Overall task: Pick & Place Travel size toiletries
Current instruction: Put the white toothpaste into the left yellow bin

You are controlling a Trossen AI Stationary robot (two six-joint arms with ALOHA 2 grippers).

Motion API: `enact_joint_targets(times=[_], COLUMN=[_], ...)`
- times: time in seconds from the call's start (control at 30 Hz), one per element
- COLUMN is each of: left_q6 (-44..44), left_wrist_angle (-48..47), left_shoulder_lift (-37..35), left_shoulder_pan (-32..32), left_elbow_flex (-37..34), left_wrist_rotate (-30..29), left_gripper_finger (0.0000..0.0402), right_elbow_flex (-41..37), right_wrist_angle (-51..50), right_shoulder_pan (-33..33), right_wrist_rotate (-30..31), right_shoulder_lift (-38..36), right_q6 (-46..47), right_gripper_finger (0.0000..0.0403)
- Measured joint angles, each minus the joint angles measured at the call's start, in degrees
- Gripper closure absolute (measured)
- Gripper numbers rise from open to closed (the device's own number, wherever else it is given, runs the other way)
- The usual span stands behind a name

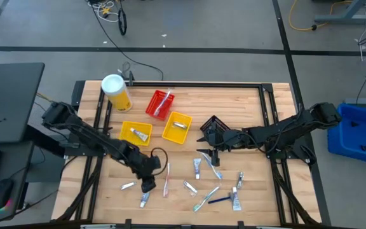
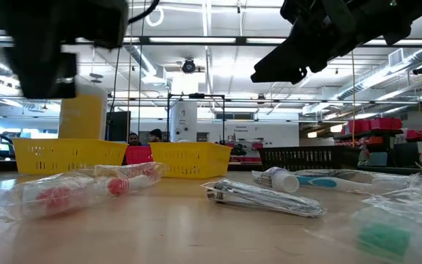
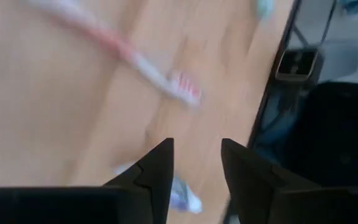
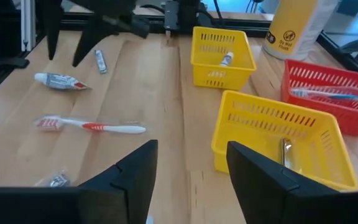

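Several travel size toiletries lie flat on the near half of the wooden table: a pink toothbrush [image 1: 167, 179], small white tubes [image 1: 144, 200] [image 1: 127, 186] [image 1: 197, 167], a green toothbrush [image 1: 205, 198]. My left gripper [image 1: 148, 186] hovers open above the near-left items; the pink toothbrush [image 3: 135, 59] and a small tube [image 3: 180, 196] lie below it. My right gripper [image 4: 188, 162] stands open in the air near the table's middle [image 1: 203, 143], beside the black bin [image 1: 213, 125], with nothing between its fingers.
Two yellow bins [image 1: 136, 132] [image 1: 177, 127], one holding a tube and one a silvery item, and a red bin [image 1: 160, 104] with toothbrushes stand toward the far left. A yellow canister with a white lid [image 1: 116, 92] stands in the far left corner.
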Motion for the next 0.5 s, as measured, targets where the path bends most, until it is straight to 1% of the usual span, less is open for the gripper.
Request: enact_joint_targets(times=[0.2,0.3,0.4,0.5], left_q6=[-17.1,-23.5,-26.7,-28.1], left_wrist_angle=[0.3,0.3,0.6,-0.1], left_shoulder_lift=[4.1,6.1,7.9,9.6], left_shoulder_pan=[-4.1,-5.6,-7.1,-8.2], left_elbow_flex=[0.0,-0.1,-0.1,-0.1], left_wrist_rotate=[4.6,4.6,3.9,3.2], left_gripper_finger=[0.0244,0.0245,0.0248,0.0248], right_elbow_flex=[0.0,0.0,0.0,0.0], right_wrist_angle=[0.0,0.0,-0.2,-0.1], right_shoulder_pan=[0.0,0.0,0.0,0.0], right_wrist_rotate=[0.0,-0.1,-0.1,-0.4], right_shoulder_lift=[0.0,0.0,0.0,0.0], right_q6=[-0.9,-0.9,-1.0,-1.0], right_gripper_finger=[0.0189,0.0186,0.0185,0.0189])
